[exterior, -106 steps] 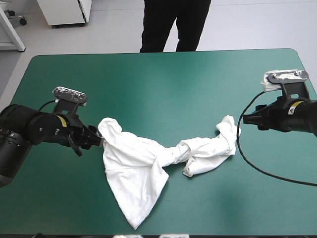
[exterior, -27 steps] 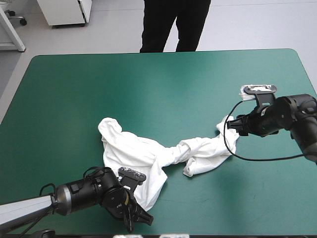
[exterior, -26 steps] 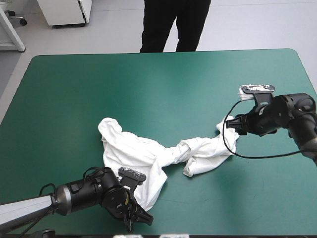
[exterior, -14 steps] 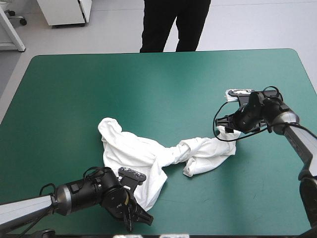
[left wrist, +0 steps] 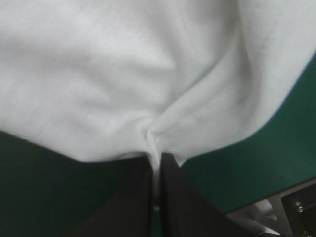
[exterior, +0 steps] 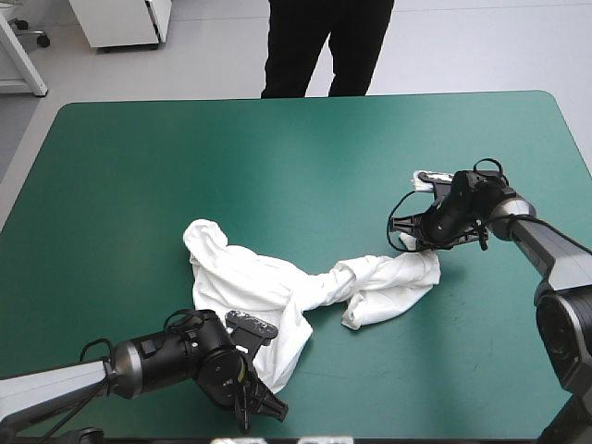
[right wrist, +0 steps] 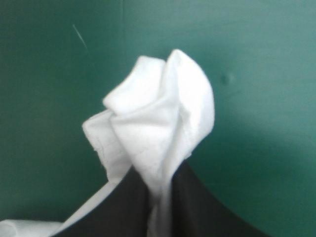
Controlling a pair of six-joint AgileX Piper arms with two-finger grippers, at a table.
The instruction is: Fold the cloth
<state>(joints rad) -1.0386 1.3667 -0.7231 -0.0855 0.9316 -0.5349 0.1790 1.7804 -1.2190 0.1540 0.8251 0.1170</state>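
Jaws of left gripper (left wrist: 157, 165) and right gripper (right wrist: 159, 191) both clenched on separate edges of crumpled white short-sleeved T-shirt (exterior: 268, 291), presumably to spread it across teal-green worktop (exterior: 277, 157).

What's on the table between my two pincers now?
Only the T-shirt, twisted midway, running from the left pincer to the right pincer, each shut on it; the high view shows this.

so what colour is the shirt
Plain white, no print; the T-shirt shows best in the high view.
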